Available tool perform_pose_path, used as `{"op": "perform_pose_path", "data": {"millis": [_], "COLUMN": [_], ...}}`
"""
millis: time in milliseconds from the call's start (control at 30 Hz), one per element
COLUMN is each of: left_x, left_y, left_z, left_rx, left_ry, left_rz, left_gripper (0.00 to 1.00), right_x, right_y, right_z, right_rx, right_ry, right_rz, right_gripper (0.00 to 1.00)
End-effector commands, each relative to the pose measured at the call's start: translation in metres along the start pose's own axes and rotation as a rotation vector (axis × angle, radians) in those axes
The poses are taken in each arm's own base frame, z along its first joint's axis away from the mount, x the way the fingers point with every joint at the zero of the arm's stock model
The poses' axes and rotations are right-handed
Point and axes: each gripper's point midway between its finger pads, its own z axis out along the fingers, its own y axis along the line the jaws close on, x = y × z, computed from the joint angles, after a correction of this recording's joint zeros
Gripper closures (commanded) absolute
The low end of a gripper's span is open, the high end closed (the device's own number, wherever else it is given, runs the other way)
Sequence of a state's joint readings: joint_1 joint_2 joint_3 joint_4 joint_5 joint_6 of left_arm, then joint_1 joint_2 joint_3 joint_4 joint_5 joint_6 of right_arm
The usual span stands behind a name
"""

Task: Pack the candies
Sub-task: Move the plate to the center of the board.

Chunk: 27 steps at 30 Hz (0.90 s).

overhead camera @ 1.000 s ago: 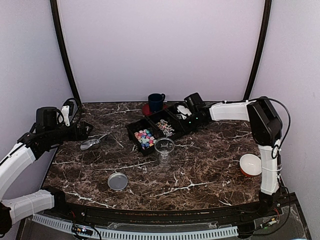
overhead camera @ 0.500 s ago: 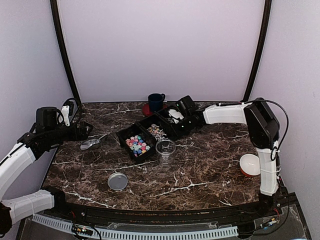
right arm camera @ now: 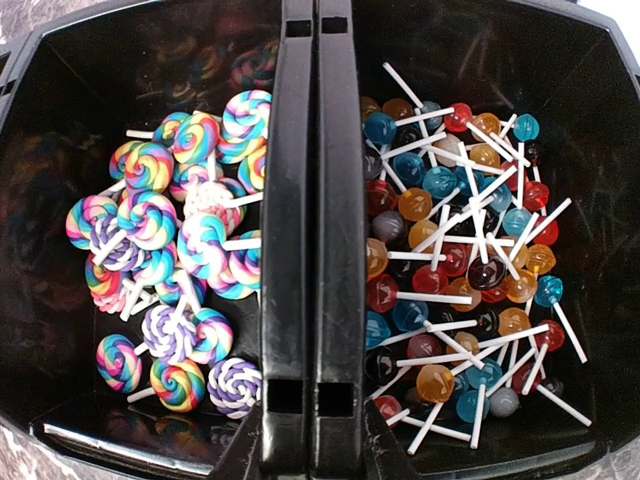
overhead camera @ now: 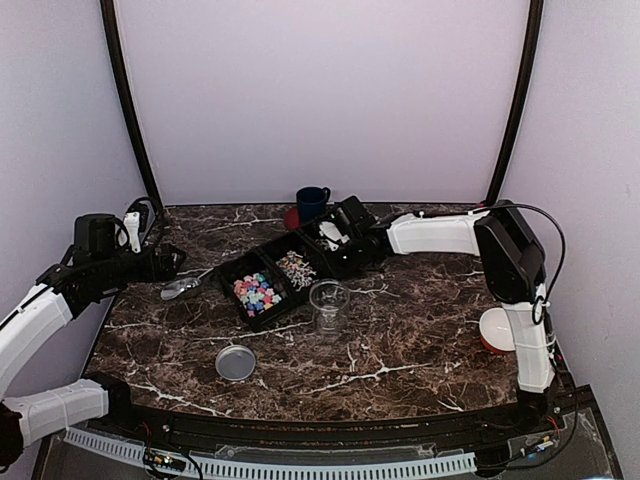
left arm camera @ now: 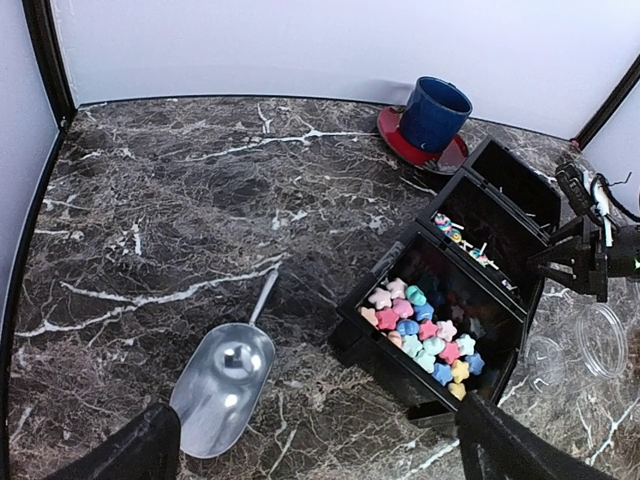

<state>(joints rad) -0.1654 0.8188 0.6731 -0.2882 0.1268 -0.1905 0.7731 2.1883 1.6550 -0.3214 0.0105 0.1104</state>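
Right wrist: right tool (right arm camera: 313, 442) narrow on glossy black tray divider (right arm camera: 313, 200) amid round stick candies (right arm camera: 415, 205); left tool (left arm camera: 320, 455) wide.

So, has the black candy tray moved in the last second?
Yes. The black candy tray has slid left; its star-candy end is farther left of the clear jar, which stayed put.

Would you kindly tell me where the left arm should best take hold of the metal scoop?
Probably the thin straight handle of the scoop, from above, jaws across it. The scoop lies flat, bowl up, handle pointing toward the black tray; the bowl looks too wide to pinch.
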Motion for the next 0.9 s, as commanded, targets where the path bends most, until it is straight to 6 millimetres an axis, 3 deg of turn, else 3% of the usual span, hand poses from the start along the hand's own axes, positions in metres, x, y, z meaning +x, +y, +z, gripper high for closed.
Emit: {"op": "perform_pose_path", "data": {"millis": [0,267,633,867], "left_x": [0.005,0.026,0.043,0.069], "left_y": [0.011,0.039,0.062,0.067], "left_z": [0.004,0.020,0.018,0.031], "left_rx": [-0.054,-0.219,-0.351,-0.351], "left_ry": [0.035,0.166,0.130,0.154], "left_rz": [-0.009,-0.127,-0.310,-0.423], "left_gripper": [0.01,0.01,0.05,0.13], "right_x": [-0.037,-0.045,-0.051,-0.055], "right_y": [0.013,0.023,0.039,0.041], "right_z": [-0.009,-0.009,-0.007,-0.019], "right_rx": [-0.024,-0.009,-0.006,0.002], "right_ry": [-0.115,-0.144,-0.171,-0.189], "right_rz": [0.103,0.123,0.143,0.128], "right_gripper": [0.78,0.76,0.74,0.60]}}
